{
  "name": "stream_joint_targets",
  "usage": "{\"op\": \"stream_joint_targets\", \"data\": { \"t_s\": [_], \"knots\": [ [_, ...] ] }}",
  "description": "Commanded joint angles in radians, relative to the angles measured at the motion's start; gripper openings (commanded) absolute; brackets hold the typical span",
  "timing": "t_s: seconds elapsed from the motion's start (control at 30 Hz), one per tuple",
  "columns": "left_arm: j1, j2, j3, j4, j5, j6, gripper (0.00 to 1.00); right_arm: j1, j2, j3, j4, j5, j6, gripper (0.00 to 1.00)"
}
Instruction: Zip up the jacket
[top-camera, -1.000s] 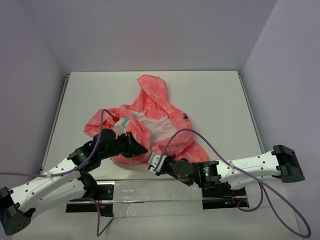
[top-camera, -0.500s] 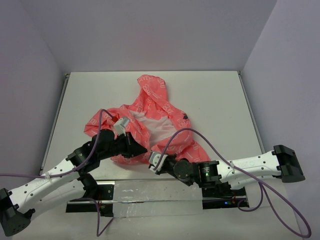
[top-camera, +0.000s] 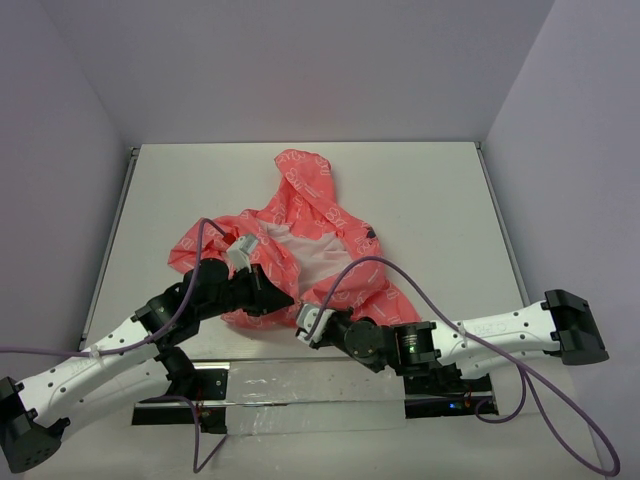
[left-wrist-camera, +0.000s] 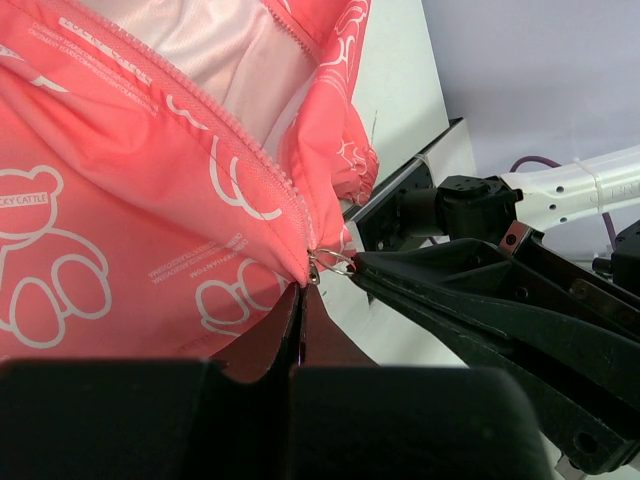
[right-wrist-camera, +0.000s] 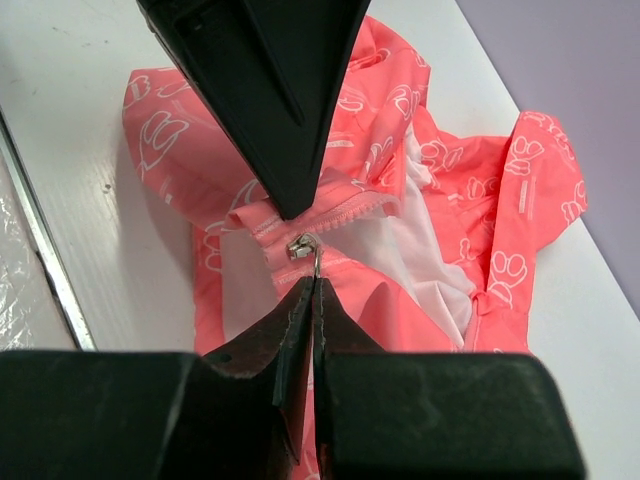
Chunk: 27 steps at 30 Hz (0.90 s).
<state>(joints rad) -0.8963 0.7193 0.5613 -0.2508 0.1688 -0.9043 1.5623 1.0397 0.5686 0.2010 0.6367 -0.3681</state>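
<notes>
Your coral-pink, thin-fabric hooded jacket (top-camera: 310, 230) with white printed marks lies spread on the white tabletop (top-camera: 430, 200), about the middle of it. Its hood (top-camera: 303, 172) points toward the far edge and its hem lies toward the arm bases. The front is unzipped, so you can see the pale whitish lining (top-camera: 300, 250) between the two panels, and a small dark emblem (top-camera: 371, 234) sits on the chest toward the right wall. Both of your arms meet at the near hem. Your left gripper (left-wrist-camera: 300, 295) is clenched with no gap between its black fingers, and the corner of the jacket at the foot of the pink zipper teeth (left-wrist-camera: 230, 130) is pinched at its tip. Your right gripper (right-wrist-camera: 313, 285) comes in from the opposite side, tip to tip with the left one. Its fingers are pressed almost together, with the thin metal zipper pull (right-wrist-camera: 316, 262) caught between their tips. The small silver slider (right-wrist-camera: 300, 246) sits at the very bottom of the zipper, just beside the left fingertip.
</notes>
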Motion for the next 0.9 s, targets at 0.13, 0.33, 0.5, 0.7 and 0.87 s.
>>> {"op": "stream_joint_targets", "data": {
  "t_s": [0.13,0.33,0.5,0.7,0.87],
  "knots": [
    [-0.007,-0.010,0.003,0.033,0.023,0.007,0.00,0.008,0.030,0.050,0.081,0.043,-0.023,0.13],
    [-0.007,-0.014,0.002,0.033,0.024,0.007,0.00,0.008,0.043,0.057,0.081,0.036,-0.026,0.18],
    [-0.007,-0.018,0.000,0.030,0.023,0.007,0.00,0.009,0.051,0.059,0.085,0.037,-0.026,0.09],
    [-0.007,-0.021,-0.005,0.027,0.023,0.007,0.00,0.008,0.039,0.053,0.098,0.044,-0.033,0.00],
    [-0.007,-0.022,-0.015,0.035,0.033,0.007,0.00,0.008,0.028,0.053,0.105,0.049,-0.048,0.00]
  ]
}}
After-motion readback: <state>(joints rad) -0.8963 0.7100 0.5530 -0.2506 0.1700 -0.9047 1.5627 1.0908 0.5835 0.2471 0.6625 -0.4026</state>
